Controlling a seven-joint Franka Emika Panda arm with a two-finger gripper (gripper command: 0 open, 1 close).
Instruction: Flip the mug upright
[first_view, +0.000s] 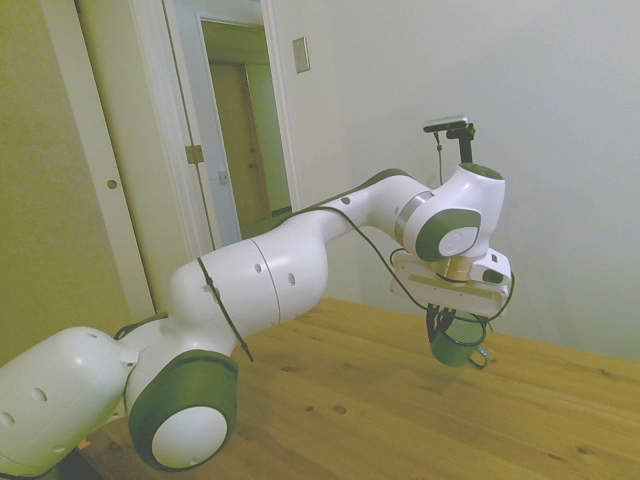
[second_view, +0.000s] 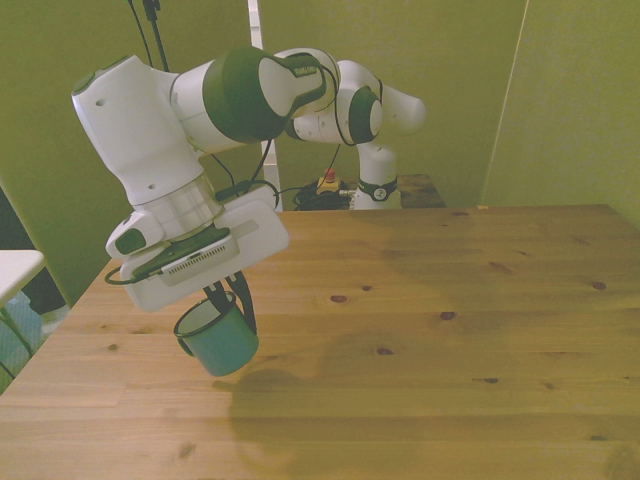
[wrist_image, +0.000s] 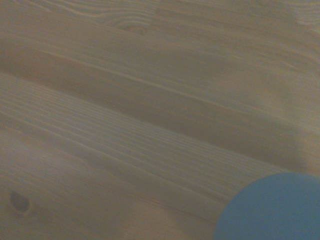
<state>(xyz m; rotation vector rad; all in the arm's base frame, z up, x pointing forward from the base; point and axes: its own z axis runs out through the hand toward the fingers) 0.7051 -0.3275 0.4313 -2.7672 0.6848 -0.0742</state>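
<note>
Small teal-green enamel mug (second_view: 220, 338) gripped by the black two-finger gripper (second_view: 228, 300), clear above the wooden table (second_view: 450, 330).
Fingers clamp the rim; the side view clearly shows the handle, the wrist view only a blurred teal curve (wrist_image: 272, 210).

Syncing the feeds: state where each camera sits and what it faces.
Side view: off one side, across the table; most of the arm, gripper holding the mug.
Front view: across the table, facing the base; gripper, mug.
Wrist view: looks down at wood; only the mug's edge.
All three share the mug.
</note>
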